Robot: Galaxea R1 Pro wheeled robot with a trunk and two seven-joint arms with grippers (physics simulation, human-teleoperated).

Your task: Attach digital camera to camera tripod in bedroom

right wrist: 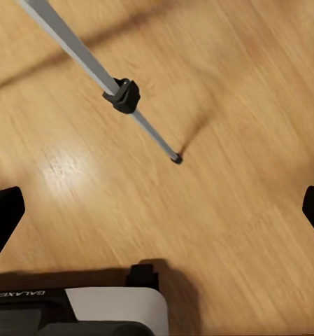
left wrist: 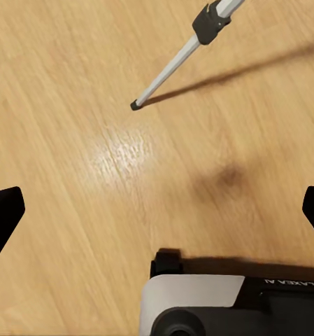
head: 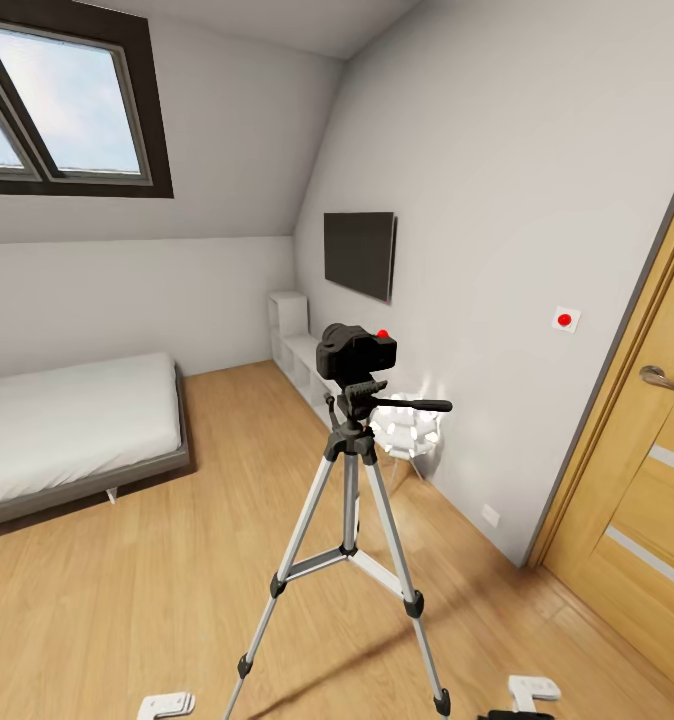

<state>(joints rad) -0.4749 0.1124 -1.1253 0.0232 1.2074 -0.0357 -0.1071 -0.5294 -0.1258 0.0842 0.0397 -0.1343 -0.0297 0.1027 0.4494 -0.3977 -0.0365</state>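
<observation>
1 black digital camera [head: 355, 351], red button up, tops the silver-legged camera tripod [head: 349, 520].

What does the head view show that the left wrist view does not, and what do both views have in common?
Head view alone: the digital camera sitting on the head of the camera tripod, plus the bed, wall TV, skylight and door. Left wrist view alone: the left gripper, fingers wide apart, above bare floor. Both: one silver tripod leg and the light wood floor.
</observation>
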